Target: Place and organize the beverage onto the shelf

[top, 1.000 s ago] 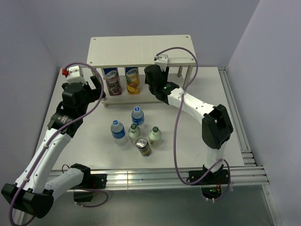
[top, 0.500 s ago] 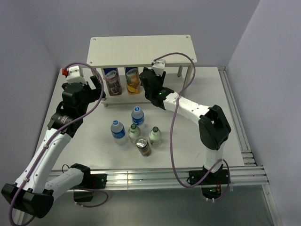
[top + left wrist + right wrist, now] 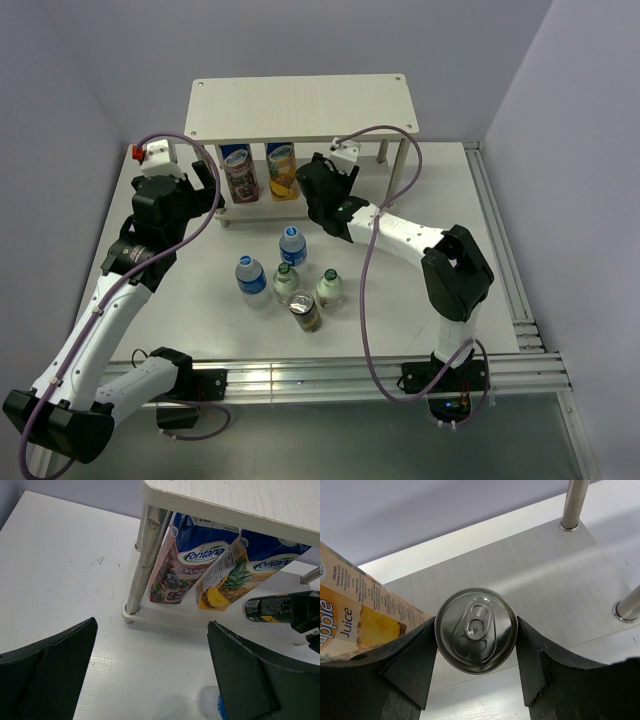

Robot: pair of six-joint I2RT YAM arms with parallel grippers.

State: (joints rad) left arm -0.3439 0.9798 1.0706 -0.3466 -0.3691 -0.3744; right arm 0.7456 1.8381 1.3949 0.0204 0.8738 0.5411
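Observation:
My right gripper (image 3: 476, 630) is shut on a dark can (image 3: 475, 625), clamped near its silver top. It hovers at the front of the shelf's lower board (image 3: 540, 570), just right of the pineapple carton (image 3: 350, 615). In the left wrist view the can (image 3: 267, 609) lies sideways, base toward that carton. The shelf (image 3: 300, 105) stands at the back. On the table stand two clear bottles (image 3: 291, 243) (image 3: 250, 277), two green glass bottles (image 3: 286, 281) (image 3: 330, 286) and another can (image 3: 305, 310). My left gripper (image 3: 150, 675) is open and holds nothing, left of the shelf.
Two tall juice cartons (image 3: 172, 562) (image 3: 235, 572) stand on the left half of the lower board. Thin metal posts (image 3: 572, 502) (image 3: 627, 605) (image 3: 145, 555) hold up the top board. A raised rail (image 3: 500, 250) runs along the table's right side.
My right gripper has carried the can a little nearer. The left arm has not moved.

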